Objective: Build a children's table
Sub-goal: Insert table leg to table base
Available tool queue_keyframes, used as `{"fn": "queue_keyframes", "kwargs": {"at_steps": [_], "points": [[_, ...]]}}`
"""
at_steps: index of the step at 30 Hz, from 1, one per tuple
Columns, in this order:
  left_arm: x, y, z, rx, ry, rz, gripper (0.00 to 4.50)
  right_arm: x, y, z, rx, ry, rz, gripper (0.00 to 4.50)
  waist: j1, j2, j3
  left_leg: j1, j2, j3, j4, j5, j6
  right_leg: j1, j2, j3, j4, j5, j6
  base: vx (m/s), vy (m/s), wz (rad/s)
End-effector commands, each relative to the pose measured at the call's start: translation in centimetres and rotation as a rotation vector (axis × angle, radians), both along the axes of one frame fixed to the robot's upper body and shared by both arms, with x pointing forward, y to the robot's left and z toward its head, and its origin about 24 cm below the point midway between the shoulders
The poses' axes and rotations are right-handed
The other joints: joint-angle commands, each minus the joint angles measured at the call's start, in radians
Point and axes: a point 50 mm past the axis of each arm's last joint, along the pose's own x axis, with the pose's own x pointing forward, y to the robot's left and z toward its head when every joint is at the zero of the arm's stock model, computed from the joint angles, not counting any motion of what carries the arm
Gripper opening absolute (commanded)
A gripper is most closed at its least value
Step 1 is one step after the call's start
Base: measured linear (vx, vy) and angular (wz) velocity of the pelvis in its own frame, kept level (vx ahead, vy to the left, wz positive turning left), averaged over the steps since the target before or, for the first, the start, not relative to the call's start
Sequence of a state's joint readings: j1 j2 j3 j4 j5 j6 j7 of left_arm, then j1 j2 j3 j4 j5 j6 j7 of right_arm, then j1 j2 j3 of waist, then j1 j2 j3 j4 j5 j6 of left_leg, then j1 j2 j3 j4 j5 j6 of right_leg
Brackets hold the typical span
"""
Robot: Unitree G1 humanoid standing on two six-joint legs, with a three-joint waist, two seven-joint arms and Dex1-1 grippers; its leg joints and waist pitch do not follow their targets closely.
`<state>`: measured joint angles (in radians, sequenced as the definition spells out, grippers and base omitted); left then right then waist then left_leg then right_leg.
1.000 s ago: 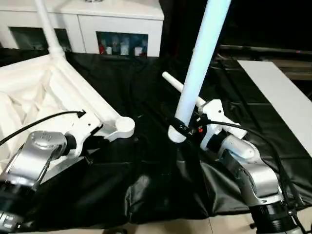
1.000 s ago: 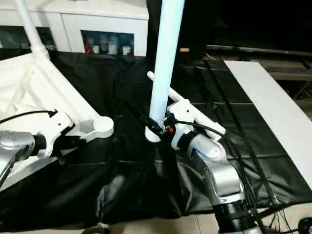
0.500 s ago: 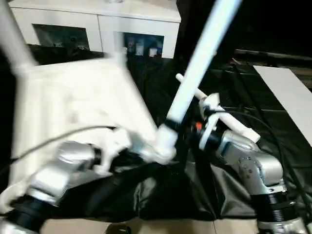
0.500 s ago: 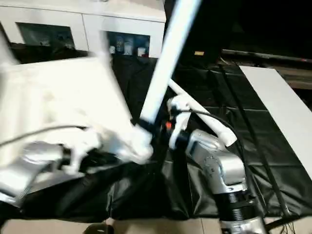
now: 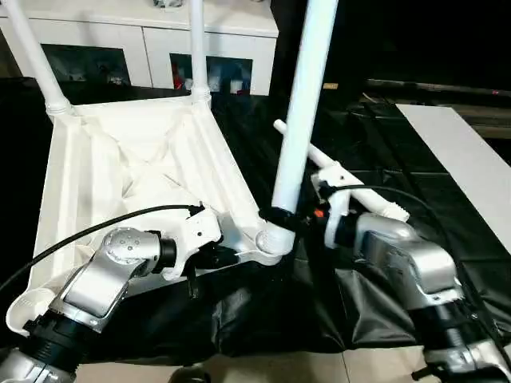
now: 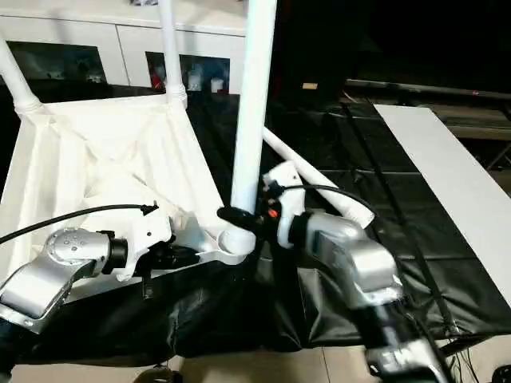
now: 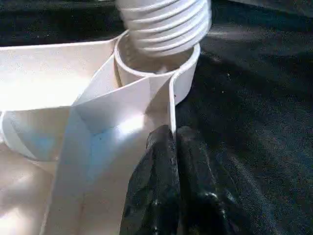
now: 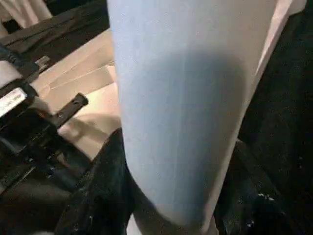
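The white tabletop (image 5: 136,171) was seen upside down on a black sheet (image 5: 383,159), its ribbed underside turned upward and its near edge raised a little off the cloth. Two white legs (image 5: 32,56) were already stood upright in the far corner sockets. The left hand (image 5: 209,257) was found at the near rim of the tabletop, just beside the near right corner socket (image 5: 271,239); in the left wrist view its two black fingers (image 7: 156,196) were pressed together on the thin white wall of that rim, so the tabletop was being pinched there. A third leg (image 5: 302,104) was held nearly upright by the right hand (image 5: 289,217), whose black fingers were closed around its lower part, as was confirmed in the right wrist view, where the pale shaft was flanked by dark fingers (image 8: 98,196) on both sides. The threaded end of this leg (image 7: 166,24) was shown in the left wrist view sitting at the mouth of the corner socket, with several threads still exposed above the rim. A fourth leg (image 5: 351,179) was left lying on the black sheet behind the right forearm, well apart from the tabletop. A white cabinet with dark glass doors (image 5: 152,48) was placed beyond the sheet, and a long white panel (image 5: 463,159) was laid at the right side.
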<state>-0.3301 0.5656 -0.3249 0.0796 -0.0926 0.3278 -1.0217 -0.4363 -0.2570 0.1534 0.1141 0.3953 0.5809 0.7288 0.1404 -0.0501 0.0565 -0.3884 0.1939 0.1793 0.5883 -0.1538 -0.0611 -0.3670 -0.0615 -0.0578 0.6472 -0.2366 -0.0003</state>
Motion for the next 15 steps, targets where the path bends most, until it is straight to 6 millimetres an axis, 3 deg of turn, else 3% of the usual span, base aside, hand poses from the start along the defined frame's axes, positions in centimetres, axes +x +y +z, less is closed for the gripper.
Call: {"fn": "queue_keyframes", "kwargs": {"at_steps": [1,10,15], "points": [[0.5,-0.4,1.0,-0.002,-0.042,-0.03,0.0,0.5,-0.3,-0.1,-0.011,0.004,-0.013,1.86,-0.011,0.018,-0.063,0.037,0.046,-0.018,-0.079,-0.259,-0.078,0.011,-0.086,0.052,-0.086,-0.158,-0.156,0.0,0.0,0.0],[0.8,-0.4,1.0,0.018,-0.044,-0.014,0.0,0.9,0.3,-2.1,-0.034,0.065,-0.007,1.85,-0.01,0.013,-0.058,0.038,0.046,-0.018,-0.081,-0.293,-0.081,0.011,-0.089,0.053,-0.092,-0.219,-0.152,0.0,0.0,0.0],[1.1,-0.1,1.0,0.02,-0.05,0.031,0.0,0.4,-0.6,-2.9,0.024,0.042,-0.082,1.85,-0.009,0.012,-0.057,0.04,0.048,-0.02,-0.083,-0.322,-0.086,0.007,-0.092,0.054,-0.097,-0.26,-0.142,0.0,0.0,0.0]]}}
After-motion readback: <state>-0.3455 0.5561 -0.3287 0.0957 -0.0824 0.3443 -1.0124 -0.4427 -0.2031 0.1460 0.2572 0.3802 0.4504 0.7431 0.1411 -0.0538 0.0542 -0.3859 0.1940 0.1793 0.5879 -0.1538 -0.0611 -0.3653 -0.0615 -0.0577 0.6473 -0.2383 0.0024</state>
